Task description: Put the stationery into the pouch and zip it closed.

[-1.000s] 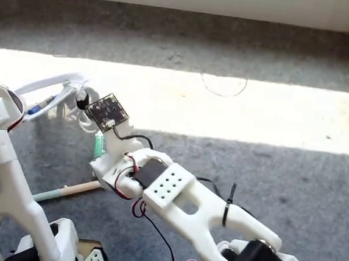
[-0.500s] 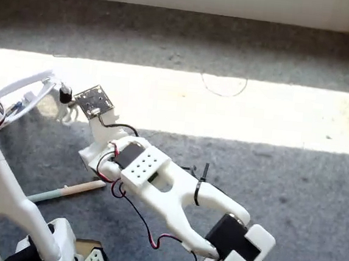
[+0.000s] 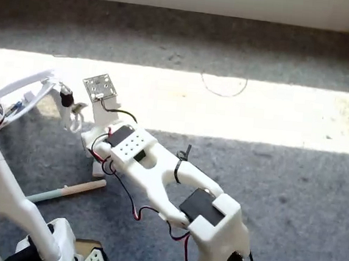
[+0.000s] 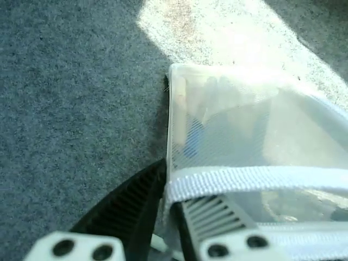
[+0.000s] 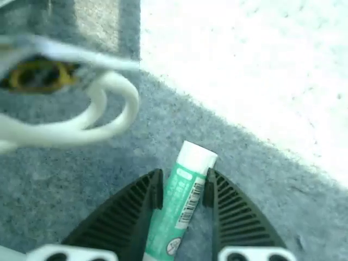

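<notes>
**Two-arm pouch-filling task, on grey carpet (image 3: 292, 183).** All positions are given relative to the pouch.

**Pouch.** The pouch (image 3: 25, 89) is translucent with a white webbing rim. In the high view it is held up at the edge of a sunlit band (image 3: 255, 113) of the carpet. A white cord loop (image 5: 133, 103) hangs from the end of the pouch nearest the right arm. A blue item (image 4: 190, 145) shows through its wall, inside it.

**Left gripper.** In the left wrist view the left gripper (image 4: 169, 179) is pinched tight on the pouch. Its black fingers (image 4: 138, 198) are nearly together, and the webbing rim is caught between them at one corner of the pouch.

**Right gripper.** The right arm (image 3: 152, 171) reaches towards the pouch. In the right wrist view the right gripper (image 5: 183, 187) sits just beside the cord loop, below the pouch's rim. Its pincer is narrow, with one finger on each side of a green tube (image 5: 182, 209), not yet gripping it. The tube's white cap points out past the fingertips, near the loop but apart from it. The tube lies on the carpet.

**Loose stationery.** A teal and peach pen lies flat on the carpet, well apart from the pouch and nearer the arm bases.
</notes>
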You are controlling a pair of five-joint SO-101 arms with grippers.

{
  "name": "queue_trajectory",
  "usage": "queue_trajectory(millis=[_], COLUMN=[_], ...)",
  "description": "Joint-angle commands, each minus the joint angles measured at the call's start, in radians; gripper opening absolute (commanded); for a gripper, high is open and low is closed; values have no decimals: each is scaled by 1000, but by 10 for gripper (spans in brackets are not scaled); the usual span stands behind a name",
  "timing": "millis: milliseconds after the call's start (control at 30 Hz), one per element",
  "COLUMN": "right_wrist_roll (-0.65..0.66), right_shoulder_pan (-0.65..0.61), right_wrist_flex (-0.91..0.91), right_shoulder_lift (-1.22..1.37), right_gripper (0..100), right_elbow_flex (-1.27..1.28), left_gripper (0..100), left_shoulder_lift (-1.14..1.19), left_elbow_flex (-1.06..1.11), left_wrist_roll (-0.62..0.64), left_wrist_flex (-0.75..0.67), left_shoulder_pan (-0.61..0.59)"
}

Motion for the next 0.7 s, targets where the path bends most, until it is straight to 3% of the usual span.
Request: queue_trajectory(millis=[0,667], right_wrist_roll=[-8,0], right_shoulder_pan=[13,54], right_wrist_flex=[8,71], right_shoulder_lift=[10,33], right_gripper=[122,63], right_elbow_flex=[-97,-107], left_gripper=[8,10], left_shoulder_lift=[-24,-24], left_elbow_flex=[-4,-2], left_wrist_roll=[9,6], left_wrist_flex=[-20,-12], left_shoulder_pan=[-10,-10])
